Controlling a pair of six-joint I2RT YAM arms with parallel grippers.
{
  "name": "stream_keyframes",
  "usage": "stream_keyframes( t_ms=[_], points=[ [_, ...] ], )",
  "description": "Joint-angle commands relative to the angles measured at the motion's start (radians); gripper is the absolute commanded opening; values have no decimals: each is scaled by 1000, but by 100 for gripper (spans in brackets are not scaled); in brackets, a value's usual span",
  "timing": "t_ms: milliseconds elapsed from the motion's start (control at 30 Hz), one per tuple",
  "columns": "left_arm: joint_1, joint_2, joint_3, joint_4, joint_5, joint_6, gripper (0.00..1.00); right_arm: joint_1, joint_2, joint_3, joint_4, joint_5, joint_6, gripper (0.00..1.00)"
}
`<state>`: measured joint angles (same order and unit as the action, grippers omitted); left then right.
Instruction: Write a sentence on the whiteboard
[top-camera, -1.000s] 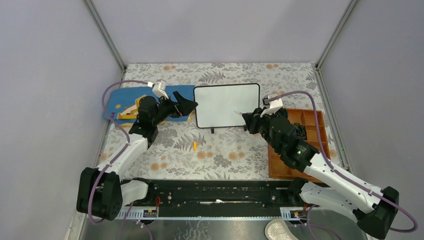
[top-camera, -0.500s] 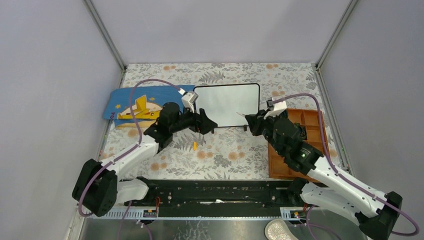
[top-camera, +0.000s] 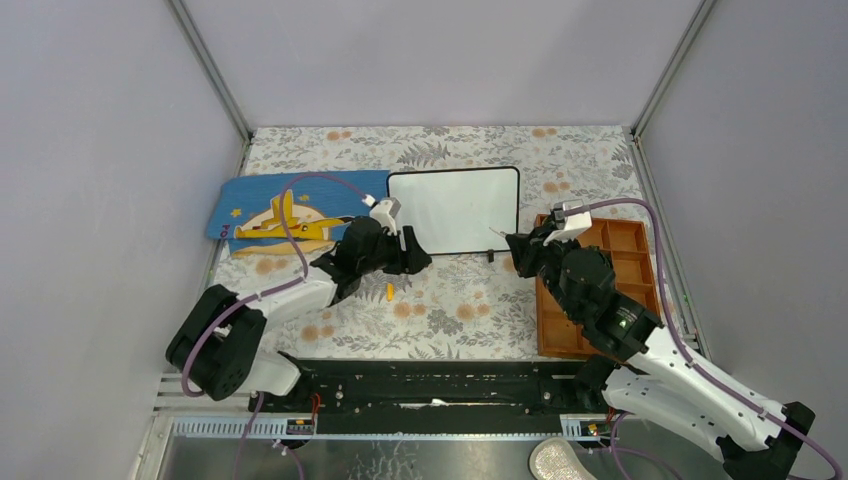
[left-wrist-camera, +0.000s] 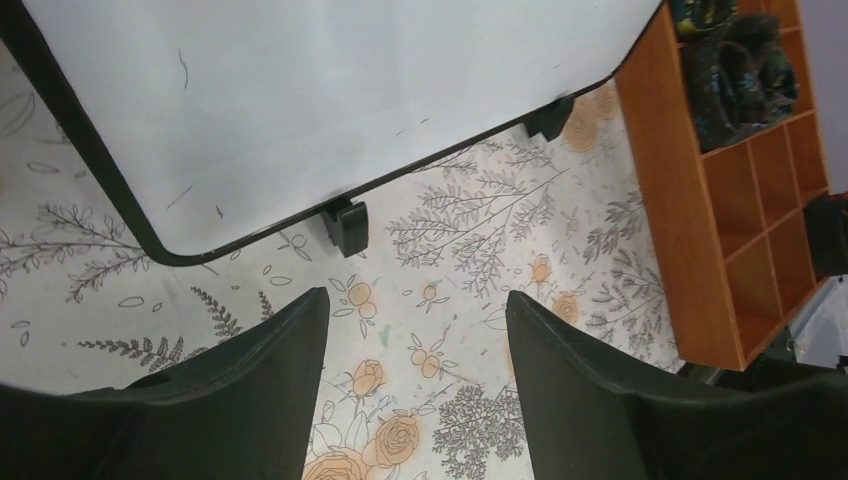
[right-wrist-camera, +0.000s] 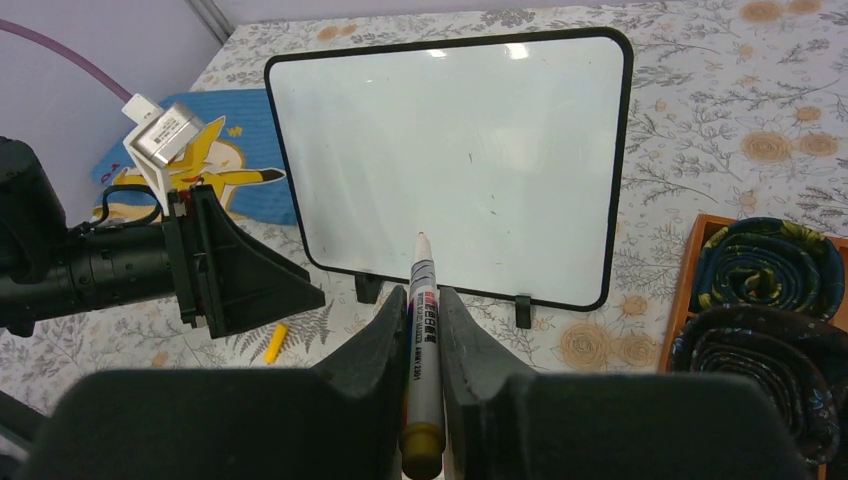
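Left gripper (left-wrist-camera: 415, 300): jaws apart, empty, in front of whiteboard (left-wrist-camera: 300, 100) near edge. Come across from mat (top-camera: 240, 200), gap narrower than before. Right gripper (right-wrist-camera: 422, 296): clamped on marker (right-wrist-camera: 421, 262).

One whiteboard (top-camera: 455, 210), one marker (right-wrist-camera: 418, 330), one mat (top-camera: 232, 198), one tray (top-camera: 627, 240).

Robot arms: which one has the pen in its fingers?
The right arm's fingers pinch a white marker, its tip pointing toward the whiteboard. The left arm's fingers stand apart with nothing between them.
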<state>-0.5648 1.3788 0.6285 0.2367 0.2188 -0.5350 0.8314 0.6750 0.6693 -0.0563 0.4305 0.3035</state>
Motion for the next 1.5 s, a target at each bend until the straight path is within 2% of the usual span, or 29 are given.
stream_keyframes(
  t_ms=[0,267,433,500,667,800,867,1000,1100,1233,1467],
  points=[
    [-35,48,-21,104,-89,-63,71,5,13,8,29,37,-13,0],
    [-96,101,-19,119,-167,-81,70,4,40,28,37,25,-26,0],
    [-98,-4,-19,68,-229,-75,73,4,24,29,22,31,-29,0],
    [-60,-58,-5,19,-241,-55,78,4,15,22,23,37,-32,0],
    [183,-138,26,4,-15,-84,79,5,1,17,33,35,-34,0],
    [330,-153,6,175,183,-103,82,4,-5,3,46,-6,-27,0],
    [407,-129,-22,331,317,-141,83,5,-4,0,89,-27,-28,0],
    [488,10,-59,687,570,-294,84,4,8,14,99,-72,-22,0],
    [508,151,-28,838,691,-347,83,4,13,27,96,-99,-13,0],
    [526,294,4,1055,741,-448,82,4,8,28,105,-116,-4,0],
    [584,380,4,1077,722,-388,81,5,9,39,101,-116,4,0]
  ],
)
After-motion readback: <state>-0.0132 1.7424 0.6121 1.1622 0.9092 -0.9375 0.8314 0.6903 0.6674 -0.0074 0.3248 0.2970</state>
